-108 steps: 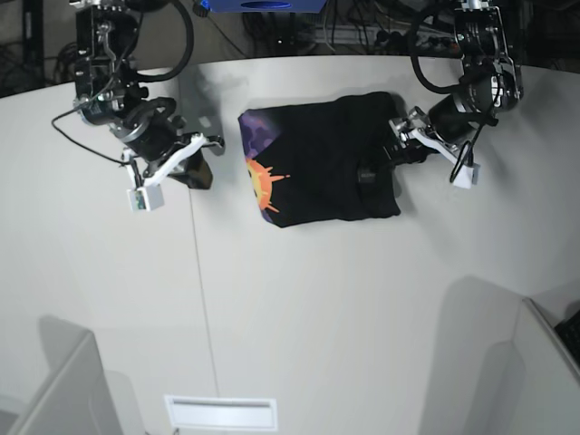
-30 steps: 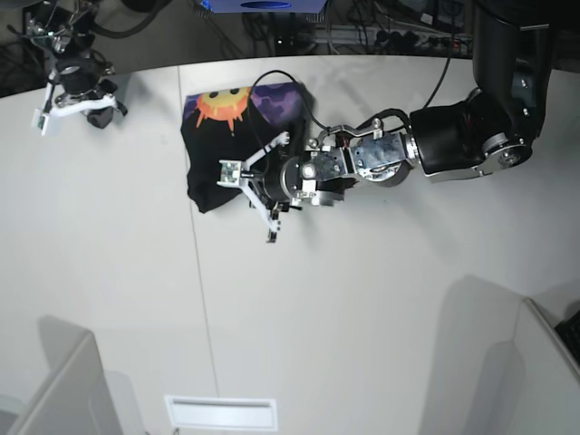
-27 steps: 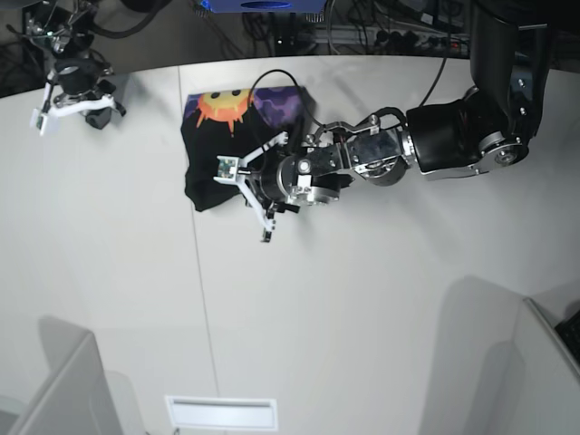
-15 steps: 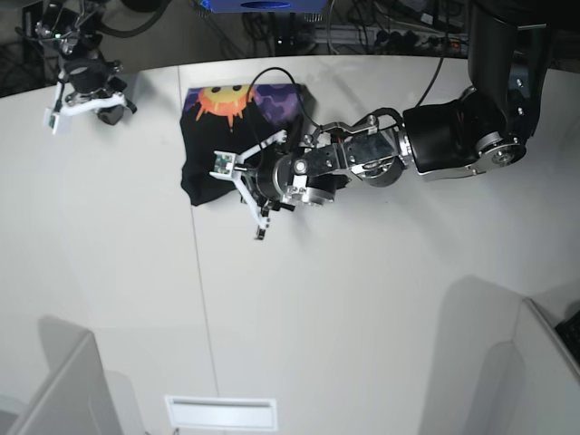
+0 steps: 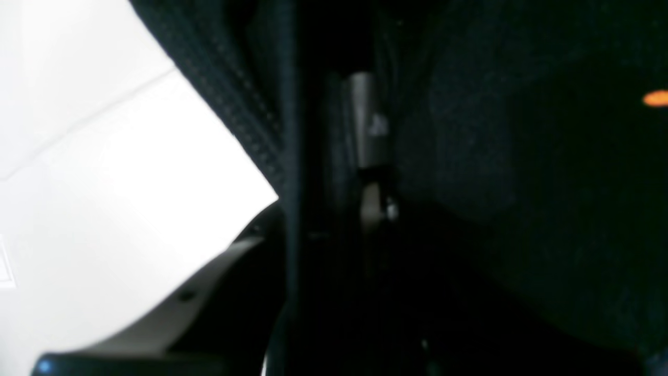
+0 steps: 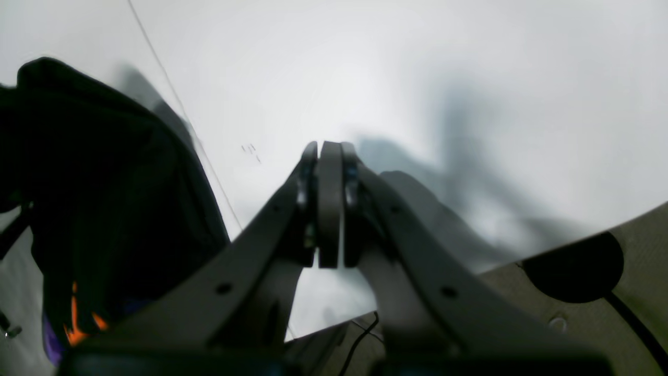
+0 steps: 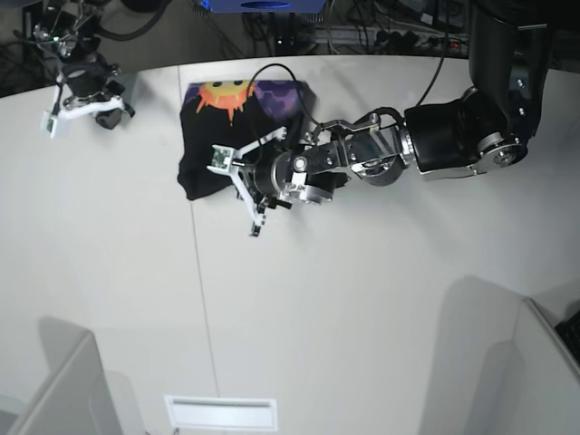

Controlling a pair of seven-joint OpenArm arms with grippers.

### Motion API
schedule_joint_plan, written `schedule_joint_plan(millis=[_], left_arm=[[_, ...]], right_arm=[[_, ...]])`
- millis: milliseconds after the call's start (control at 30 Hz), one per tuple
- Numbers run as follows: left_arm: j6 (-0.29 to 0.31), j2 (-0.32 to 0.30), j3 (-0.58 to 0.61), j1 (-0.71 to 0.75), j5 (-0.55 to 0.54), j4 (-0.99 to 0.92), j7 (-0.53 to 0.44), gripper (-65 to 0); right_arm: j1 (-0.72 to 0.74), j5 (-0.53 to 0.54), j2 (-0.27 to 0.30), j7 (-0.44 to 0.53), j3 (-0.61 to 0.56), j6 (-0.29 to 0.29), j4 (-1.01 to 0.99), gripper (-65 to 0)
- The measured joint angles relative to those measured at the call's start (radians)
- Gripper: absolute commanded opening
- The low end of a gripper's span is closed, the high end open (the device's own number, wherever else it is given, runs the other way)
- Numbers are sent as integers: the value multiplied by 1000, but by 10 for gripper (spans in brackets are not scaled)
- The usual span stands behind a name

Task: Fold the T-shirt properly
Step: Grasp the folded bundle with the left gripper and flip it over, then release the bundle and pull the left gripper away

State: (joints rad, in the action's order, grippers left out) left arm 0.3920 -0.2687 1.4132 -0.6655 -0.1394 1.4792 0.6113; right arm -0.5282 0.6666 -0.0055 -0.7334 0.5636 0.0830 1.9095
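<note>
On the white table (image 7: 362,299), my left gripper (image 7: 237,186), jaws nearly shut, rests at the folded black cloth T-shirt's (image 7: 204,154) edge. My right gripper (image 7: 83,101), jaws pressed together, hangs near the table's far corner.

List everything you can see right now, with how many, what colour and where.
T-shirt: one, black with an orange-yellow sun and purple print showing at its far edge, folded, far-left part of the table.
Table: one, white, fills most of the base view.
Partition panels: two, grey, at the near corners.
Cables: several, dark, behind the table.
Left claw: one, white fingers, at the T-shirt's near edge, jaws nearly shut.
Right claw: one, white, far-left corner, shut, holding nothing.
</note>
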Motion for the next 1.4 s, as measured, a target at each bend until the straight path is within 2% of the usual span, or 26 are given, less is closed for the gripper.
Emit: schedule_joint_plan(millis=[67, 133, 200, 300, 467, 567, 667, 733, 767, 867, 900, 1000, 1100, 1167, 1267, 1400], left_arm=[[4, 3, -44, 10, -5, 34, -3, -362], [2, 13, -114, 21, -8, 55, 31, -281], [1, 18, -175, 24, 5, 72, 103, -232], [-1, 8, -224, 26, 4, 112, 155, -216], [5, 11, -257, 31, -4, 172, 147, -216], [5, 8, -361, 42, -11, 201, 150, -222], [-2, 9, -536, 110, 2, 243, 161, -229], [1, 13, -652, 178, -2, 272, 216, -290], [3, 13, -702, 209, -5, 285, 241, -355], [0, 7, -846, 286, -2, 335, 253, -617], [2, 6, -891, 306, -3, 345, 250, -650], [-3, -19, -959, 369, 9, 345, 247, -650], [-2, -66, -923, 453, 14, 343, 262, -650], [-1, -86, -874, 502, 8, 343, 260, -650], [-2, -99, -845, 564, 8, 345, 254, -650], [-3, -101, -842, 636, 9, 345, 253, -650]], right_arm=[[1, 0, 0, 0, 0, 0, 0, -650], [1, -1, 0, -3, 0, 0, 0, -650], [0, -1, 0, -3, 0, 0, 0, -650], [1, 0, 0, -2, 0, 0, 0, -650], [1, -1, 2, -3, 0, 0, 0, -650], [-3, 0, 2, -3, 0, 0, 0, -650], [-12, 0, 3, -3, 0, 0, 0, -650], [-21, 0, 14, -7, -3, 0, 0, -650], [-22, 0, 19, -6, -3, 0, 0, -650], [-20, 0, 21, -3, -3, 0, 1, -650], [-21, 0, 19, -3, -3, 0, 1, -650], [-22, 0, 19, -3, -6, 0, 1, -650], [-22, -1, 30, -3, -45, 0, 1, -650], [-16, 1, 57, -8, -100, 0, 0, -650], [0, 3, 88, -4, -151, 0, -4, -650], [20, 1, 84, -3, -169, 0, -6, -650]])
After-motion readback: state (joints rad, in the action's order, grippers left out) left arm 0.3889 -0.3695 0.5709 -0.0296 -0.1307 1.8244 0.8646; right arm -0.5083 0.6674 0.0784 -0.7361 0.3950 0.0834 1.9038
